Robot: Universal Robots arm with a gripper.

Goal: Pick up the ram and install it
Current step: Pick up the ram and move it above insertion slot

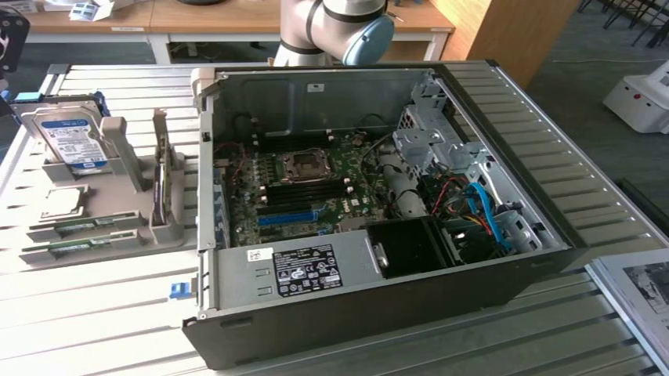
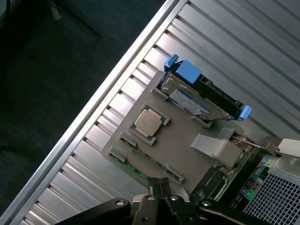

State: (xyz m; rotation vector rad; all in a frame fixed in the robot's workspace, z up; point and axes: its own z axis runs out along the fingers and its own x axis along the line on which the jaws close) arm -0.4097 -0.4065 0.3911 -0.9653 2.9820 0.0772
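Your two ram sticks stand on their long edges in the gray tray (image 1: 113, 202), at the exterior view's left, on its near side. The near ram stick (image 1: 75, 247) and the far ram stick (image 1: 86, 227) stand side by side. Each one's long side runs left to right, and the right end points at the computer case (image 1: 345, 313). They are small and thin here, so you cannot read their labels or see their chips.

The gripper (image 2: 159, 185) is up above the tray, over the edge where a thin green strip of ram shows. Its two fingers are pressed tight together and there is nothing between them. The rest of the gripper is cut off by the picture edge. The arm (image 1: 334, 27) is cut off too, at the far side of the exterior view.

The tray also holds a hard drive (image 1: 71, 141) standing up in a blue holder, a green card (image 1: 160, 168) standing on its edge, and a square silver chip (image 1: 63, 204) lying flat. You see the card edge-on, so its face is hidden.

The computer case lies open on the table (image 1: 94, 313), just right of the tray. Inside it you can see the green motherboard (image 1: 313, 196).
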